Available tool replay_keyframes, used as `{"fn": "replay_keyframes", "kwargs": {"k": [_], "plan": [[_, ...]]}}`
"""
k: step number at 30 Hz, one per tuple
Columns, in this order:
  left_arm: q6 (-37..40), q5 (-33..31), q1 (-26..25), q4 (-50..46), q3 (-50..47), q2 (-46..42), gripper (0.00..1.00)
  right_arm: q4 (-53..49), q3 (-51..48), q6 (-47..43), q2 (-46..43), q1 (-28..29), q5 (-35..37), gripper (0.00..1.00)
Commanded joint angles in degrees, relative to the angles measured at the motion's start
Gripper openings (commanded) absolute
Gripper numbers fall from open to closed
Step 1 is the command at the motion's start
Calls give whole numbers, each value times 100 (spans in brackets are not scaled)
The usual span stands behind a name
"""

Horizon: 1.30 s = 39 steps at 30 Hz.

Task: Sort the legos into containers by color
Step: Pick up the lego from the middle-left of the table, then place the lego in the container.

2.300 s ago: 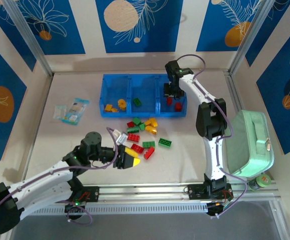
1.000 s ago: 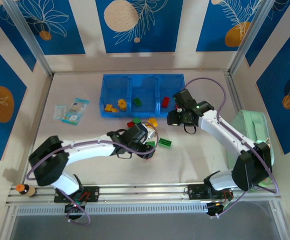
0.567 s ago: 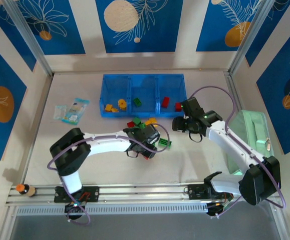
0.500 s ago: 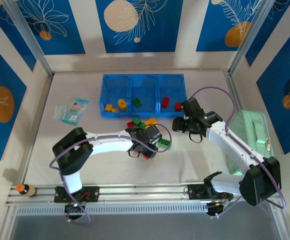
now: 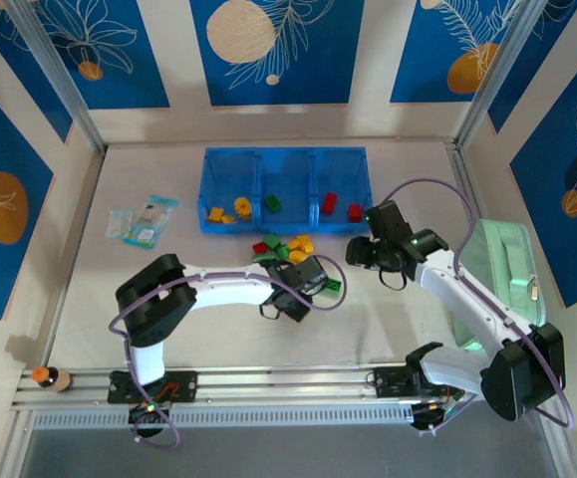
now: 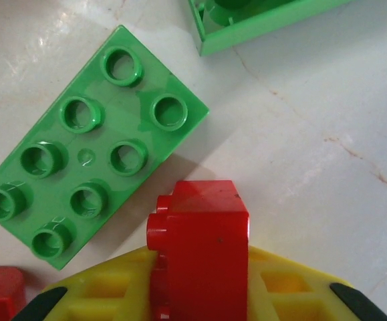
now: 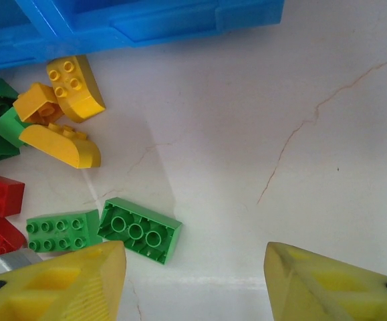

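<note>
— Where are the legos (image 5: 303,242)?
— Some lie in the blue tray (image 5: 284,153), far side; others are loose just near of it.
— The jaws?
— The left gripper (image 6: 200,297) clenches a red brick (image 6: 200,234) between its fingers. The right gripper (image 7: 196,281) gapes, apparently over bare table, right of a green brick (image 7: 140,231).

Loose legos (image 5: 286,247) lie on the table (image 5: 388,319) just before the tray (image 5: 298,179), packet (image 5: 142,221) to its left, case (image 5: 502,274) far right.
</note>
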Motion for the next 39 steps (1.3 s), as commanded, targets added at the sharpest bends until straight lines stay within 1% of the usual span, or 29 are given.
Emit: {"fn": "replay_keyframes", "kwargs": {"k": [1,4,6,10,11,13,17,23,26,28,30,31,32,33,34,35,37,39], "plan": [[112,66,22,-60,317,-450,28,-70,-129,167,-235,-40,23,57],[206,285,270,89,556,-716,28,-40,-281,314,-367,-45,41,56],[289,288,500,53,893,-728,28,67,-457,378,-421,-35,-159,56],[525,39,824,-160,1829,-411,28,18,-669,475,-395,78,-150,56],[558,70,929,-172,2082,-277,28,-37,-705,506,-412,102,-112,56],[592,206,1132,-198,2609,41,27,-91,-786,548,-519,166,-97,56],[815,125,1420,-375,4002,977,26,-115,-985,638,-844,280,-114,56],[1004,-23,1684,-1407,6649,2798,26,-317,-1010,651,-1010,435,-147,56],[1016,-65,1749,-1613,7551,3398,27,-310,-1049,699,-1089,458,-174,56],[966,38,1795,-1500,7683,3556,30,-302,-1063,722,-1116,475,-210,56],[933,-35,1813,-1453,7700,3601,37,-314,-1049,750,-1125,510,-216,56],[934,-76,1813,-1464,7695,3593,44,-335,-1041,761,-1124,535,-208,56],[943,-73,1816,-1488,7695,3556,56,-336,-1043,770,-1130,561,-189,56],[963,-48,1799,-1521,7690,3481,66,-337,-1045,776,-1128,580,-166,56],[996,-40,1782,-1555,7677,3398,70,-338,-1045,779,-1131,590,-150,56],[1048,-79,1757,-1603,7666,3272,71,-342,-1037,771,-1126,599,-139,56],[1137,-227,1692,-1663,7548,2952,72,-353,-1011,762,-1103,599,-115,56],[1188,-320,1619,-1600,7145,2403,72,-376,-972,740,-1069,624,-66,56]]}}
